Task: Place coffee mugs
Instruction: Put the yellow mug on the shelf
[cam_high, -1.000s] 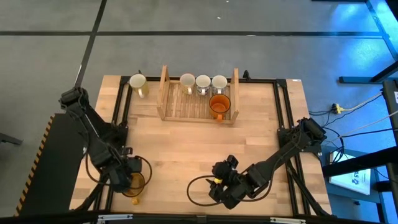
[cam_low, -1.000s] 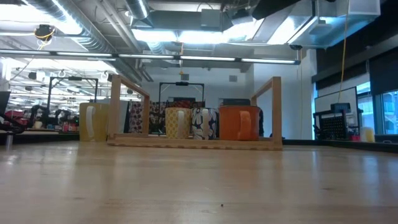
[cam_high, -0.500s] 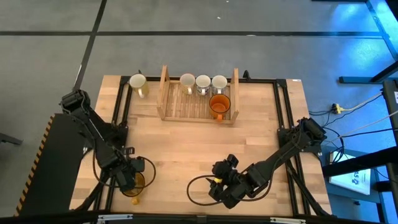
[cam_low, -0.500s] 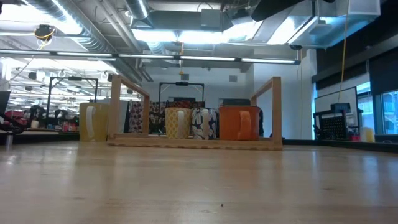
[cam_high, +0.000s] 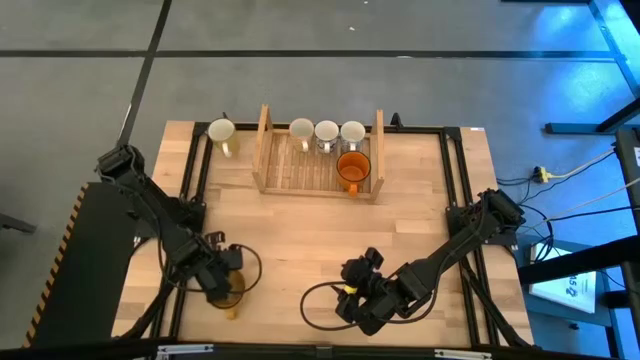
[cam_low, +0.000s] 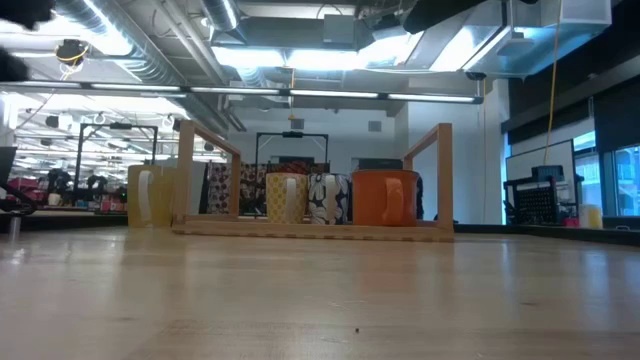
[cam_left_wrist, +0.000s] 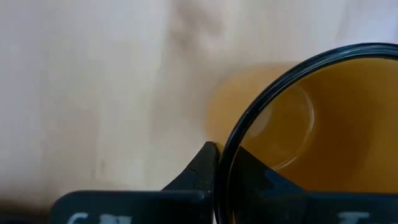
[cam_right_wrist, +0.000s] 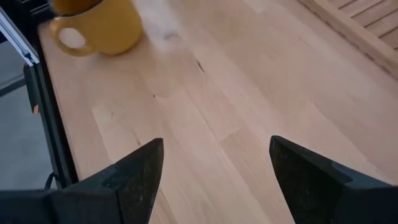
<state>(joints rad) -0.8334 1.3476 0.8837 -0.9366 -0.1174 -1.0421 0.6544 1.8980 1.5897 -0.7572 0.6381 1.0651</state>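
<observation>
An amber mug (cam_high: 233, 295) stands upright near the table's near left corner, also in the right wrist view (cam_right_wrist: 96, 23). My left gripper (cam_high: 214, 280) is shut on it. My right gripper (cam_high: 357, 303) hovers open near the table's near edge, at the middle, nothing between its fingers (cam_right_wrist: 211, 177). The wooden slatted rack (cam_high: 300, 172) at the far side holds three patterned mugs (cam_high: 326, 133) in a row and an orange mug (cam_high: 353, 168). One pale mug (cam_high: 221, 132) stands on the table left of the rack. My left gripper pinches the amber mug's rim (cam_left_wrist: 225, 149) on the mug's left side, one finger inside the cup (cam_left_wrist: 261, 177) and one outside (cam_left_wrist: 202, 168). The fingers come from above, pointing down. The mug is upright, mouth up; whether its bottom is on the table I cannot tell.
Black rails (cam_high: 196, 170) run along the table's left and right sides. Bare wood (cam_high: 320, 240) lies between the rack and both grippers. In the low view the rack (cam_low: 310, 228) and its mugs stand far back.
My left gripper has shut on the amber mug's rim and moved a little toward the table's right edge. The mug has shifted with it, still upright.
</observation>
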